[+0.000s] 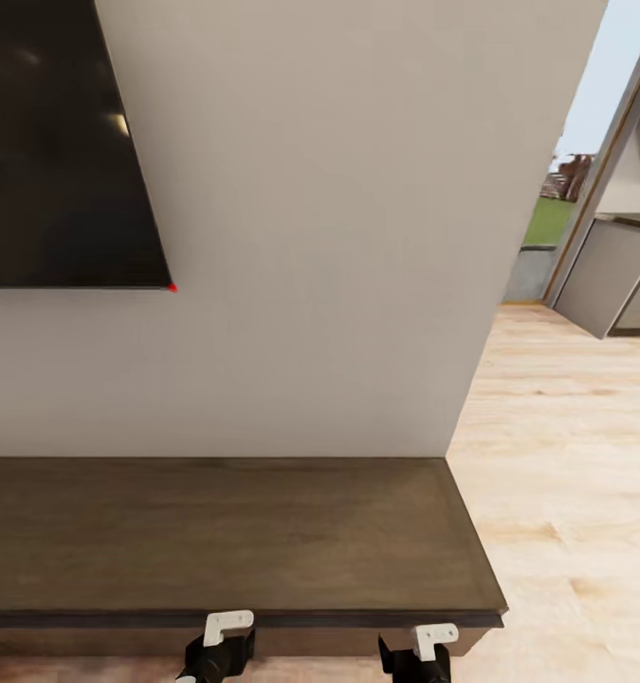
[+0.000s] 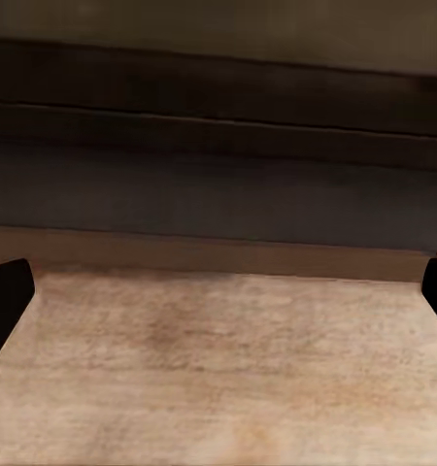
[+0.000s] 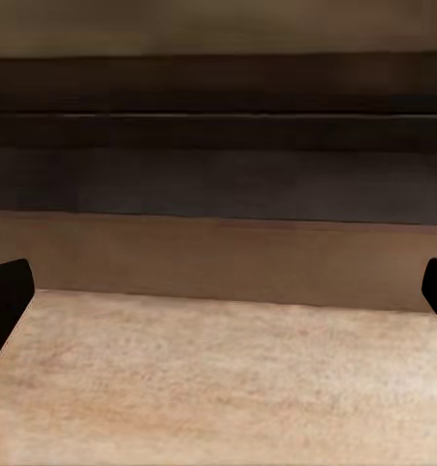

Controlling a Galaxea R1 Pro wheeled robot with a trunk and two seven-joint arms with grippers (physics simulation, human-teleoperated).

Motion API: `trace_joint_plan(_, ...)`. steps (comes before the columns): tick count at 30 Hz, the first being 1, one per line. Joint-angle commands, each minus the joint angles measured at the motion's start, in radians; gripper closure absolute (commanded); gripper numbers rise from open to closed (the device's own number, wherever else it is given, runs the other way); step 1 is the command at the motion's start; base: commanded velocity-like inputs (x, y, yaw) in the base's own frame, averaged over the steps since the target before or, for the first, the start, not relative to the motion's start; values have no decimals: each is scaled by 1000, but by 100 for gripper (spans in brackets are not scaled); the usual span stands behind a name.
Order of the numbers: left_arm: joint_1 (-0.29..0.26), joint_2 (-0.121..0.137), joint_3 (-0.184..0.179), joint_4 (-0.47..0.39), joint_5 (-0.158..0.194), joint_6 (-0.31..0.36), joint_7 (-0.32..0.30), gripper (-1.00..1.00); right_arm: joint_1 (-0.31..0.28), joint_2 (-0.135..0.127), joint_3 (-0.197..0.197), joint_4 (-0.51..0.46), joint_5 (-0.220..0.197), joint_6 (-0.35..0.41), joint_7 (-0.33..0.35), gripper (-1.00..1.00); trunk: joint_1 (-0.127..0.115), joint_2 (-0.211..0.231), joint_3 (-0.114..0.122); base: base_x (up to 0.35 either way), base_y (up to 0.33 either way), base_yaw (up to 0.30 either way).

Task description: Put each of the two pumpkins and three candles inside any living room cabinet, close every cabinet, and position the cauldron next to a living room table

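Against the wall, long dark-brown wood cabinet (image 1: 225,531), drawers shut.

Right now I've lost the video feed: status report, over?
Left gripper and right gripper open, empty, low before the cabinet. Cabinet front looks closed. Pumpkins, candles not sighted. Nothing in the way.

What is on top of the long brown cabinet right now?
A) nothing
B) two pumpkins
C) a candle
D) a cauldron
A: in the head view the cabinet top is bare dark wood, below the black screen on the wall.
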State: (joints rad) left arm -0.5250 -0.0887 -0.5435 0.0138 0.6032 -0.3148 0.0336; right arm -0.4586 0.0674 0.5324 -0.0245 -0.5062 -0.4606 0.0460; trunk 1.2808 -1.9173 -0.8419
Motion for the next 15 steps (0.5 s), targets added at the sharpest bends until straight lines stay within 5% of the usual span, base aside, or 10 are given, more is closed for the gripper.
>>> trace_joint_plan(1,-3,0,17,-6,6,-1,0,-100,0,0,0,0,0,0,0,-100,0,0,0,328,0,0)
trace_joint_plan(7,-3,1,17,-6,6,-1,0,-100,0,-1,0,-5,0,-5,0,-100,0,0,0,135,0,0)
trace_joint_plan(15,-3,0,17,-6,6,-1,0,-100,0,-1,-1,-11,0,-14,0,-100,0,0,0,-297,0,0)
